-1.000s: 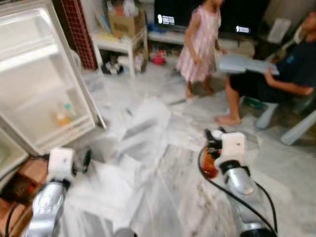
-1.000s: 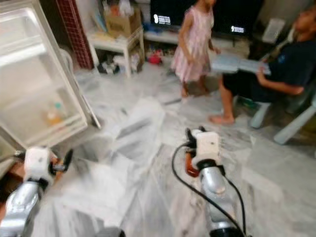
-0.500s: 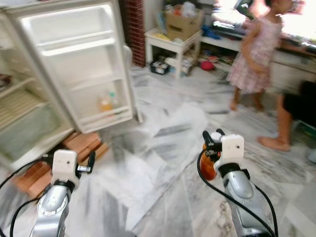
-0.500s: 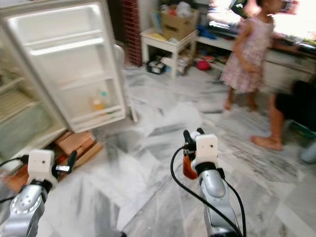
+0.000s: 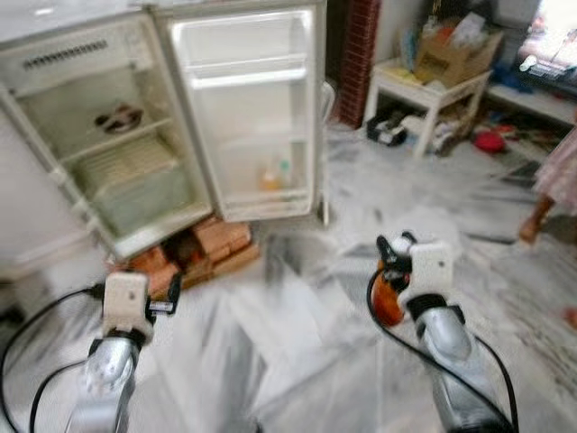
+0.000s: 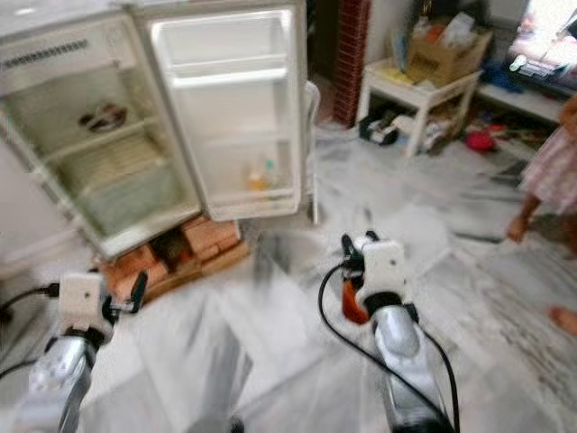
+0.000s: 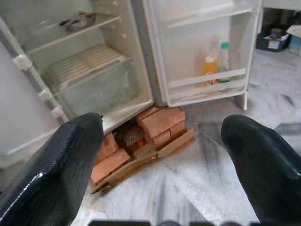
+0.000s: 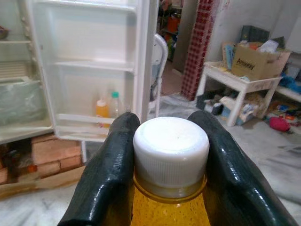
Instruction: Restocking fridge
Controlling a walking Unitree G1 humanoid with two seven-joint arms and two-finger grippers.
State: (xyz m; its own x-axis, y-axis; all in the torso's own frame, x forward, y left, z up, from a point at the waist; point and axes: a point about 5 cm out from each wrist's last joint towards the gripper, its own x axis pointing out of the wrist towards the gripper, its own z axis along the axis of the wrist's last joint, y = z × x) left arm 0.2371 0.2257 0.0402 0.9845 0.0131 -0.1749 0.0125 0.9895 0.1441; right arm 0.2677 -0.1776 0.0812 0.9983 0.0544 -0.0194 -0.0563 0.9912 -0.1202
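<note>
Clamped at the neck of an orange bottle, just under its white cap, the right gripper is held out over the marble floor, well apart from the fridge. The left gripper is spread wide and carries nothing. The fridge door stands open, and two bottles are already lodged in its lower rack. The approach is best made squarely toward that rack, with the bottle kept upright and the grip firm. The bricks under the fridge should be given room by the feet.
</note>
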